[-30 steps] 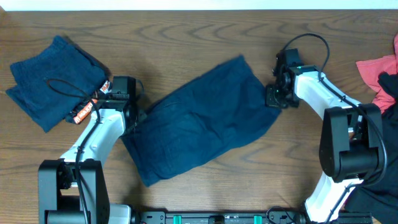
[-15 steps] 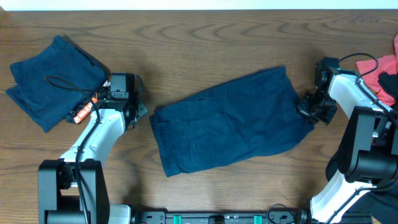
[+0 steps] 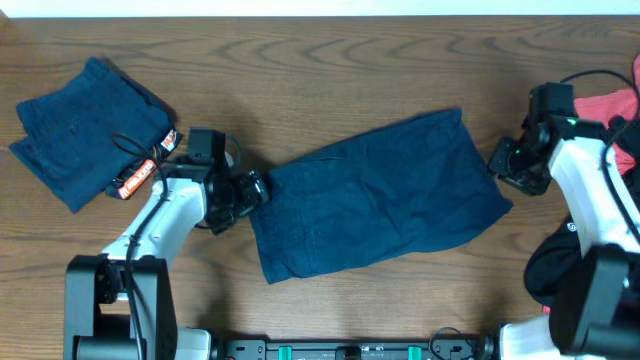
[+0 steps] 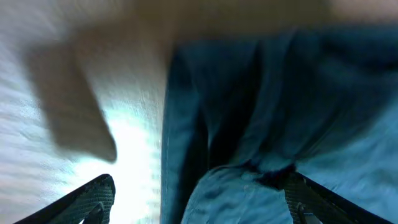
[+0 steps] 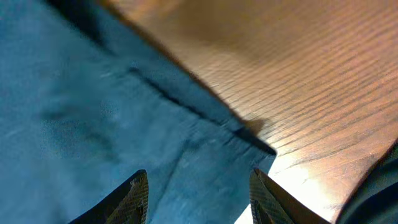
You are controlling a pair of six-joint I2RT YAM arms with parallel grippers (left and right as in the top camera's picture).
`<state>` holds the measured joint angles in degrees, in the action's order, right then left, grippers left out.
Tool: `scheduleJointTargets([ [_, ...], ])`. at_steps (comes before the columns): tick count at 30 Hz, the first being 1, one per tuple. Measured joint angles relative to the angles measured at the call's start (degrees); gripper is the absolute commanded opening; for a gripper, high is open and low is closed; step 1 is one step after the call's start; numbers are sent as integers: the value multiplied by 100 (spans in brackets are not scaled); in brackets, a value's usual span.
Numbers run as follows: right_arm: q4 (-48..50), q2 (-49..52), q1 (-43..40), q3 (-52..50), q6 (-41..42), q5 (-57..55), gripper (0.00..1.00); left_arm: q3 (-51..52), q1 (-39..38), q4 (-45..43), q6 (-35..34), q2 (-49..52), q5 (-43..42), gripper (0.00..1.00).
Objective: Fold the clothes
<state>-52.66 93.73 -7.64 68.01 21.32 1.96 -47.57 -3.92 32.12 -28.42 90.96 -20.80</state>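
The left jaws stand wide open, the right ones about half open: the left gripper (image 3: 252, 190) straddles the left edge of the navy shorts (image 3: 380, 190), and the right gripper (image 3: 508, 163) sits just off their right edge. Within the past second the shorts slid rightward and were drawn out flatter on the table (image 3: 330, 60). They now look ready for a first fold, with a folded pair (image 3: 80, 125) well to their left.
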Motion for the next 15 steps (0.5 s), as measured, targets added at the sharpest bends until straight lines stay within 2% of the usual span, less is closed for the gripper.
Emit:
scheduleJointTargets([
  [8, -334, -221, 0, 0, -214, 221, 47, 579, 7, -328, 188, -199, -728, 88],
  [11, -378, -221, 0, 0, -304, 297, 44, 732, 7, -531, 273, -260, -1067, 81],
  [12, -389, -221, 0, 0, -345, 343, 43, 756, 7, -551, 286, -258, -1150, 75],
  [14, -415, -223, 0, 0, -402, 407, 42, 809, 7, -579, 302, -245, -1250, 54],
  [15, -439, -221, 0, 0, -417, 433, 41, 841, 7, -592, 315, -221, -1268, 38],
])
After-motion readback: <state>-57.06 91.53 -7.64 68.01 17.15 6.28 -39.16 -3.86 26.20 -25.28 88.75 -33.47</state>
